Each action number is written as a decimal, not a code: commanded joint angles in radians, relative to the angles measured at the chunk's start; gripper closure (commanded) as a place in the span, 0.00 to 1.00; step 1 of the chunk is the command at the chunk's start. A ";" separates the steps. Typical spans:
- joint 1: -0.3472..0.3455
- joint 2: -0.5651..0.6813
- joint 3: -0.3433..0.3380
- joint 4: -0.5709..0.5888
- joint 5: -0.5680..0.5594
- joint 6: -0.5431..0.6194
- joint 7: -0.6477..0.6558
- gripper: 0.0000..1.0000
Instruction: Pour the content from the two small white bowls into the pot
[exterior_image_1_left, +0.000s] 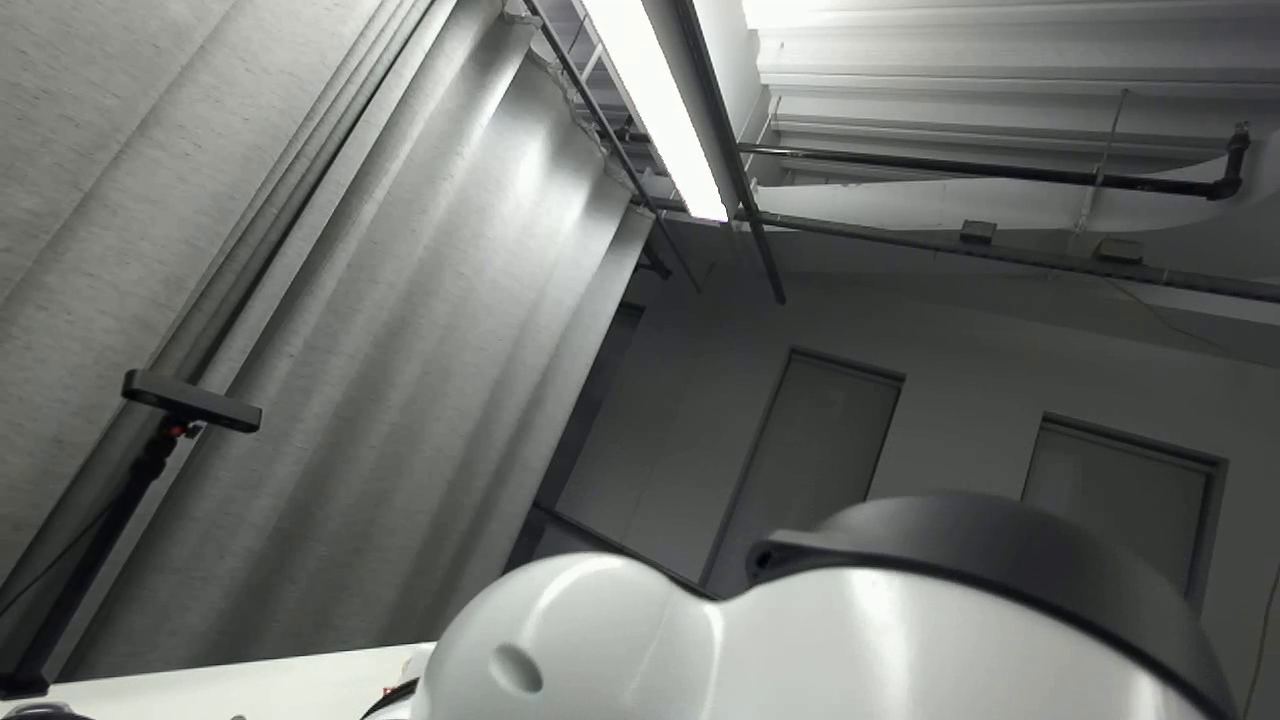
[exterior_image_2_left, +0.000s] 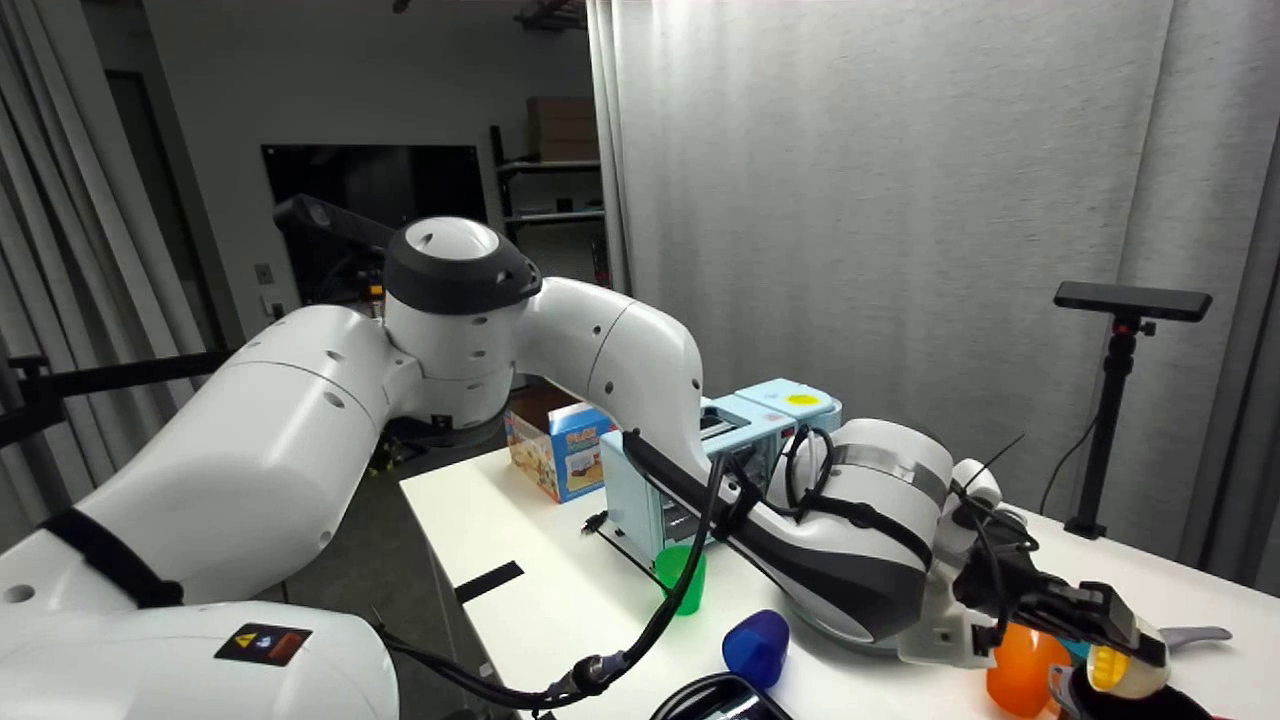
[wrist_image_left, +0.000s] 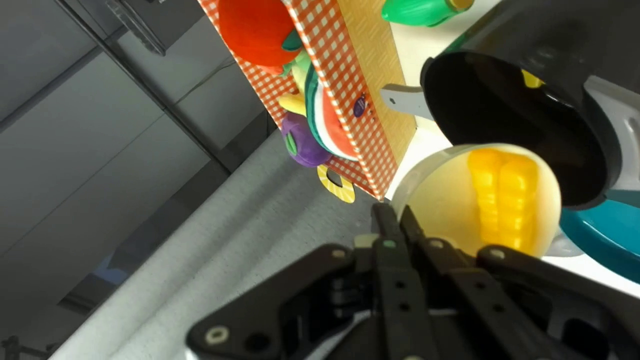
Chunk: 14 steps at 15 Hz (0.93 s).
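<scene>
My gripper (wrist_image_left: 397, 212) is shut on the rim of a small white bowl (wrist_image_left: 442, 200), with the bowl wall between the fingertips. A yellow, corn-like piece (wrist_image_left: 505, 200) is still inside the bowl. The bowl is tilted beside the mouth of the dark pot (wrist_image_left: 520, 145), which has grey handles. A small yellow patch (wrist_image_left: 532, 79) shows at the pot's opening. In an exterior view, the gripper (exterior_image_2_left: 1140, 645), the tilted bowl (exterior_image_2_left: 1145, 682) and part of the pot (exterior_image_2_left: 1125, 708) show at the lower right. A second white bowl is hidden or out of view.
An orange cup (exterior_image_2_left: 1022, 670), a blue cup (exterior_image_2_left: 757, 648) and a green cup (exterior_image_2_left: 690, 580) stand near the arm. A light-blue toy appliance (exterior_image_2_left: 640, 490) stands behind. A checkered box (wrist_image_left: 345, 100) of toy fruit and a teal dish (wrist_image_left: 610, 235) are near the pot.
</scene>
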 joint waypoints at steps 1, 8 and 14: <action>0.007 0.106 -0.030 -0.001 0.006 0.012 0.076 0.99; -0.022 0.225 -0.028 0.097 0.027 0.024 0.135 0.99; -0.114 0.281 -0.017 0.252 0.058 -0.041 0.114 0.99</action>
